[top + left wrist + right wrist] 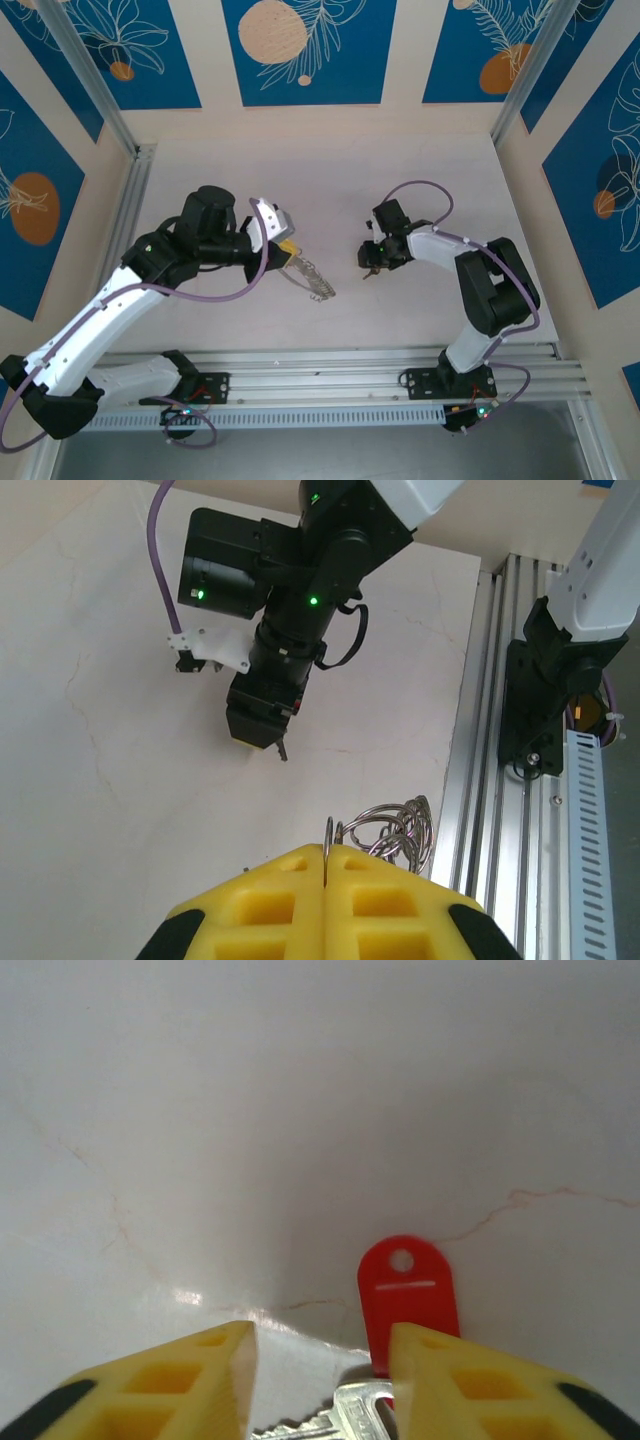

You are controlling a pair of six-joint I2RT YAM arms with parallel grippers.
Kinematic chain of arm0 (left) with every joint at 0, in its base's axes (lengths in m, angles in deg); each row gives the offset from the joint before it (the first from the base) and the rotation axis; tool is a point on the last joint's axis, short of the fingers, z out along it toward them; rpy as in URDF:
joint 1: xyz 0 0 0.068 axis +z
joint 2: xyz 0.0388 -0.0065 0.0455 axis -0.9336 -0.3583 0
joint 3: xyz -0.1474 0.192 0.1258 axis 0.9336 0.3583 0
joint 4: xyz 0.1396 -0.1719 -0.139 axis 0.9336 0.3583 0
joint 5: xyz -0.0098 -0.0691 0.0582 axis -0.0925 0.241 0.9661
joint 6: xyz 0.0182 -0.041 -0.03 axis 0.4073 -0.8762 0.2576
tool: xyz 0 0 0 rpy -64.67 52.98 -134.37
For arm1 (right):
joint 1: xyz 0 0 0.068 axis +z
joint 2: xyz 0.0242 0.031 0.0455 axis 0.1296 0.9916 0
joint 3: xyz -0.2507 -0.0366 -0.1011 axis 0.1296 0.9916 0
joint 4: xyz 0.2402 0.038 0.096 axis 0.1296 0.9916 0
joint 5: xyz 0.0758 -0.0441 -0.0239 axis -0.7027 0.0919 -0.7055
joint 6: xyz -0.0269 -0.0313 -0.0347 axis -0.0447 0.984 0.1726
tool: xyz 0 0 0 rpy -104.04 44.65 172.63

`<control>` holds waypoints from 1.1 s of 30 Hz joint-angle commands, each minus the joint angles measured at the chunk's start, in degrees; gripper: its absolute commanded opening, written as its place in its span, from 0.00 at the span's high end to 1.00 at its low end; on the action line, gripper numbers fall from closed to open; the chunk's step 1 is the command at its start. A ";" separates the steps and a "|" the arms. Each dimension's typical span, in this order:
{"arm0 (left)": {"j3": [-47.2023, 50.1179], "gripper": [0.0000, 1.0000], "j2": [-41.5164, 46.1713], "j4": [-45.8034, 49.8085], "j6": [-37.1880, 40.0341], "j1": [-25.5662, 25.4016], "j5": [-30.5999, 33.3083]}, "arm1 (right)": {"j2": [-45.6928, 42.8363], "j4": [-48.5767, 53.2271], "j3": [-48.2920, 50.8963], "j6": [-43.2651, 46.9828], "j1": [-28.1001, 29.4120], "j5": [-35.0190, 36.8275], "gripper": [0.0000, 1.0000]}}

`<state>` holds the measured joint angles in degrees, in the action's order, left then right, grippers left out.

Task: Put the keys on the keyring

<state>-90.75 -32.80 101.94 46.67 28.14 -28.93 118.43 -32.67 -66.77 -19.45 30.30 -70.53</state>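
Left gripper: your left gripper [328,865] is clenched, its yellow pads pinching the thin edge of the keyring [392,828].
Why held so: gripping the rim alone leaves the rest of the loops sticking out past the fingertips. That looks meant to give a key free wire to go onto.
Keyring position: it juts from the pads toward the right arm, high over the table [120,740] and away from the aluminium rail [480,740]. From above, it slants down and away from the gripper.
Right gripper: your right gripper [320,1345] is released. Its two pads stand apart and low over the table, and neither seems to press on anything.
Key position: the red-headed key [405,1295] lies flat on the table between those pads. Its red head points away from the wrist, just beside the right-hand pad, and its silver blade crosses the gap nearer the camera.
Why placed so: straddling the key like this reads as the set-up for a pinch, so you are likely at the pick-up step.
Holder and contents: the keyring is the only thing here meant to hold others. No coloured key head shows on its loops, so the threading is probably yet to be done.
Spacing: the two grippers are well apart.
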 commanded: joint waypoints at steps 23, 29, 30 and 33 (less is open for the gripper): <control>1.93 1.00 1.99 -5.07 -3.39 2.97 -4.03 | -6.40 3.49 0.85 0.16 1.41 0.66 1.00; 2.56 1.00 2.28 -5.84 -3.75 3.26 -4.75 | -13.14 5.41 4.26 -2.38 0.41 1.41 0.75; 2.66 1.00 2.36 -6.03 -3.87 3.30 -4.90 | -13.29 5.48 4.33 -2.76 0.05 1.43 0.73; 2.79 1.00 2.60 -6.46 -4.00 3.42 -5.46 | -10.97 7.24 2.69 -3.32 -0.42 1.62 0.66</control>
<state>-88.10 -31.60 98.47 43.61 30.79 -31.84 105.97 -28.32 -63.69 -21.51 30.50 -69.24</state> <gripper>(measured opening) 0.054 0.321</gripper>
